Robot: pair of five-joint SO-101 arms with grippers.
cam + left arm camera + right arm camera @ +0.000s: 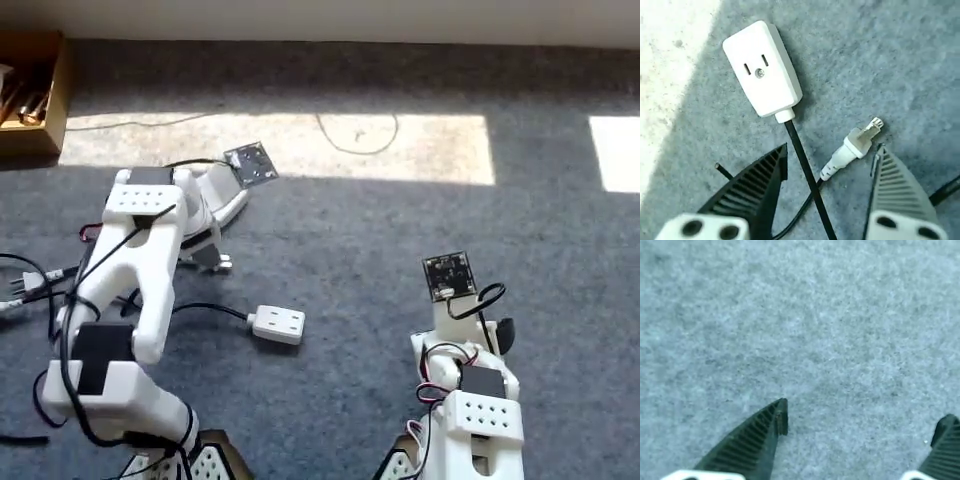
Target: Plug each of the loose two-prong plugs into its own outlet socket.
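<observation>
Grey carpet (380, 240), high view: the left arm (140, 260) stretches out over it. The right arm (470, 400) sits folded by its base, well apart from the task's things.
White plug, high view: a two-prong plug (222, 262) lies on the carpet just beside the left arm's far end.
Outlet block, high view: the outlet block (278, 324) lies between the two arms, nearer the left one. Its black cord (210, 310) trails back toward that arm.
Far edge, high view: what looks like another plug (24, 285) lies beyond the left arm, too small to be sure.
Left gripper (831, 150), left wrist view: fingers spread wide, holding nothing.
Plug against fingers, left wrist view: the plug lies in the gap, close to one fingertip and well off the other.
Long axis, left wrist view: slanted across the gap, with the prongs (873, 125) pointing away from the gripper and the cord end toward it.
Black cord, left wrist view: it runs through the same gap, on the side away from the plug.
Outlet face, left wrist view: slots up, lying farther out than the plug, off to the black cord's side.
Judgement: the left arm is much the nearer. A clean grip probably calls for squaring the fingers to the slanted plug body and keeping the black cord out.
Right gripper (865, 419), right wrist view: fingers wide apart over bare carpet, holding nothing.
</observation>
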